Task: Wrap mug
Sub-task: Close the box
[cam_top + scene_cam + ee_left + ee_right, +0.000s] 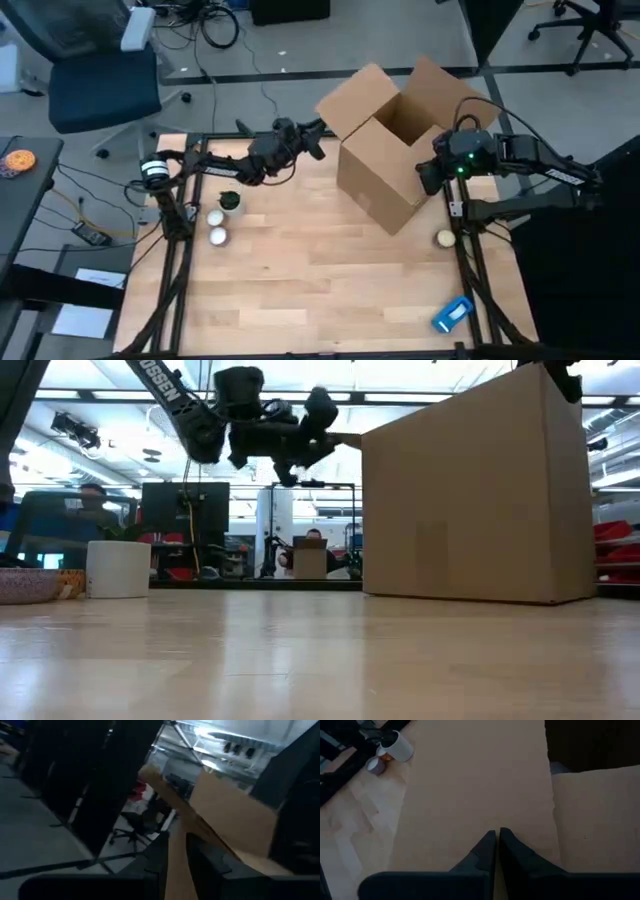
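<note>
An open cardboard box [385,170] stands on the wooden table right of centre, its flaps up. The white mug [230,200] stands upright on its base at the table's far left, away from both grippers; it also shows in the right wrist view [397,746] and the low view [118,568]. My left gripper [320,130] is raised at the box's far-left flap and shut on it. At the box's right side, my right gripper [428,178] has its fingers closed on a cardboard edge. My left gripper pinches the free edge of the box's far-left flap [176,845] between its two fingers. It comes roughly level from the table's left side, high above the table. The flap stands out from the box [345,440]. My right gripper has a thin cardboard edge of the box [496,870] between its nearly closed fingers [485,850], coming from the table's right side. Whether this edge belongs to a flap or a wall, I cannot tell.
Two small white round things [216,227] lie near the mug. A pale round thing [445,238] lies right of the box, and a blue object [452,315] near the front right corner. A shallow bowl [25,585] shows at the low view's left.
</note>
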### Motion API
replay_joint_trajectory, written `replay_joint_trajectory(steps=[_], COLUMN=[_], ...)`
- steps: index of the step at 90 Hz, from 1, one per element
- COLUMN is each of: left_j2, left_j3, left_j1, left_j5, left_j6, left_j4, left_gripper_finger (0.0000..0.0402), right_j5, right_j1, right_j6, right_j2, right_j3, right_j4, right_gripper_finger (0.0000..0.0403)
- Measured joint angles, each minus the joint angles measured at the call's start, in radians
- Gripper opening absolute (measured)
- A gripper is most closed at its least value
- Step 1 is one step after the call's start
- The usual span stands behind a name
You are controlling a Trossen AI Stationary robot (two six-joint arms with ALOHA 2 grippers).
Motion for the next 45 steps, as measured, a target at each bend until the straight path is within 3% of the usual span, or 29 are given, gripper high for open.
replay_joint_trajectory(steps=[32, 45], left_j2=[0.0, -0.001], left_j3=[0.136, 0.137], left_j1=[-0.034, -0.067], left_j5=[0.228, 0.234], left_j6=[0.021, 0.074], left_j4=[-0.058, -0.138], left_gripper_finger=[0.0053, 0.0053], right_j5=[0.0, -0.001], right_j1=[0.0, 0.0], right_j6=[0.0, 0.0], right_j2=[0.0, 0.001], right_j3=[0.0, 0.0], right_j4=[0.007, 0.032], right_gripper_finger=[0.0, 0.0])
